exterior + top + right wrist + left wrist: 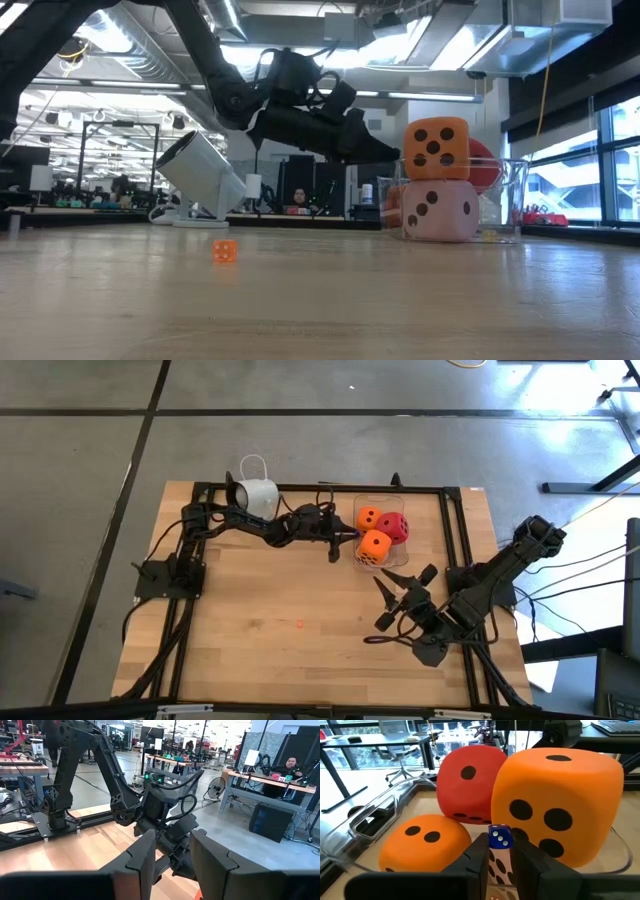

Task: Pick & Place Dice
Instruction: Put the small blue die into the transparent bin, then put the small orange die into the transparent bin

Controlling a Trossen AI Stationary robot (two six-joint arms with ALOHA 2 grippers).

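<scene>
A clear container (380,497) at the table's far middle holds the big soft dice. One orange die (375,543) sits on top of the pale pink die (440,211). The second orange die (369,517) and the red die (396,527) lie behind them. My left gripper (345,542) reaches level to the container's left side and is shut on a small blue die (499,837) with white pips. My right gripper (402,588) hovers open near the container, on its near side, touching nothing. My left gripper pinches the small blue die (499,839) between its two fingertips (479,851), only at their free ends. The fingers come level from the table's left. The die is lifted clear, right in front of the upper orange die (555,795).
A tiny orange die (224,250) lies alone on the bare wood near the table's middle (299,624). A white mug-like camera (257,493) stands at the far edge beside the left arm. Black frame rails (455,530) run along the table's sides.
</scene>
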